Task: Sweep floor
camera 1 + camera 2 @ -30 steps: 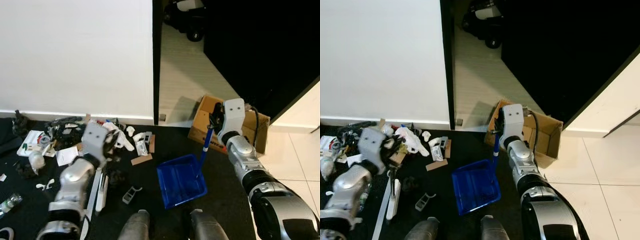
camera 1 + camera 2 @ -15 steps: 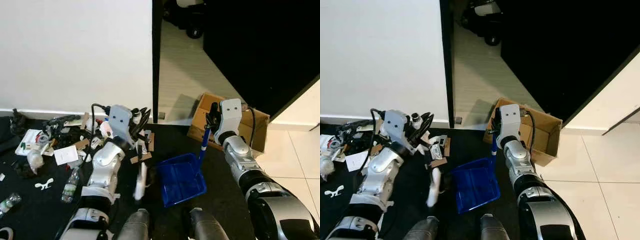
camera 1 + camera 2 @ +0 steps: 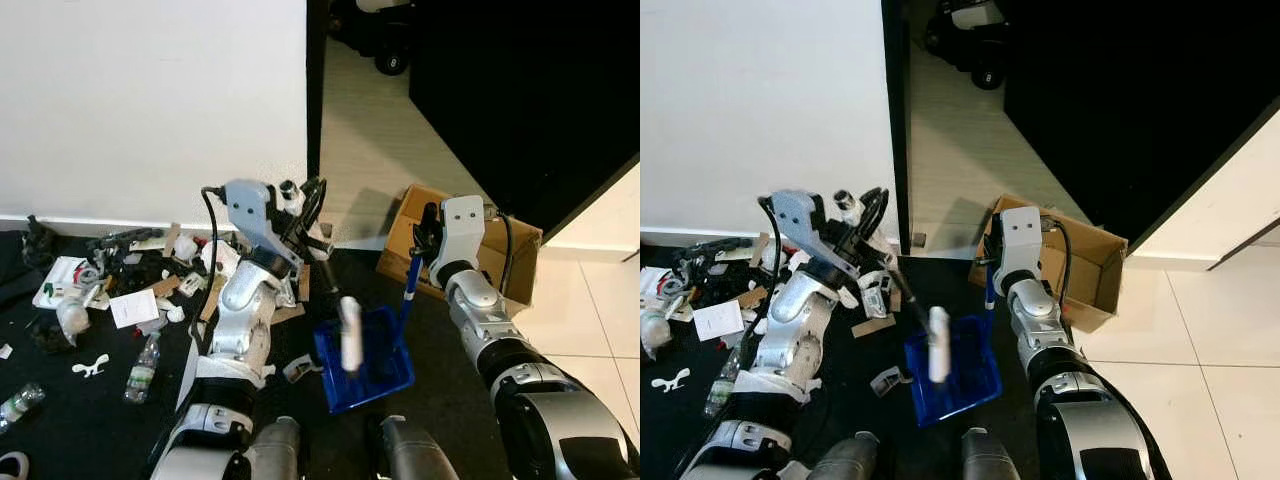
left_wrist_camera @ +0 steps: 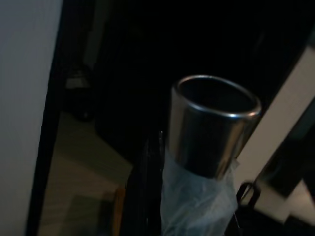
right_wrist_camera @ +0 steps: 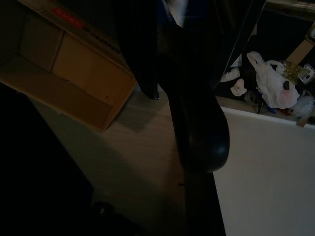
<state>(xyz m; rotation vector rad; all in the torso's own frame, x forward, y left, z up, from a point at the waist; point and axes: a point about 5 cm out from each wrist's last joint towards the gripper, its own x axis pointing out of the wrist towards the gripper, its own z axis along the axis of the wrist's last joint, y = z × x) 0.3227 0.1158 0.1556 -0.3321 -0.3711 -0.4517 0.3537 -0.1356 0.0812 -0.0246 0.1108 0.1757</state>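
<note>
Head views: the left end effector (image 3: pixel 300 215) is raised near the wall (image 3: pixel 150 100), clamped on the dark handle of a broom (image 3: pixel 350 335) whose white head hangs blurred over the blue dustpan (image 3: pixel 365 355). The right end effector (image 3: pixel 432 235) is closed around the top of the dustpan's blue handle (image 3: pixel 408 285), holding the pan flat on the dark floor mat (image 3: pixel 60 400). Litter (image 3: pixel 130 275), papers, a plastic bottle (image 3: pixel 143 362) and cardboard scraps, lies well to the left along the wall, and one small piece (image 3: pixel 298 368) sits just beside the pan's left edge. An open cardboard box (image 3: pixel 500 250) stands behind the right arm.

Left wrist view: a shiny metal tube end (image 4: pixel 214 123) wrapped in clear plastic sits against a black finger (image 4: pixel 145 191), so the grip on the broom looks firm.

Right wrist view: it is dark; black fingers (image 5: pixel 197 113) close on a rod, with the box (image 5: pixel 64 64) and white rubbish (image 5: pixel 273 86) beyond.

Risk: with the broom head swinging fast, it could knock the pan askew or flick scraps over it, and most of the litter is far from the pan.
</note>
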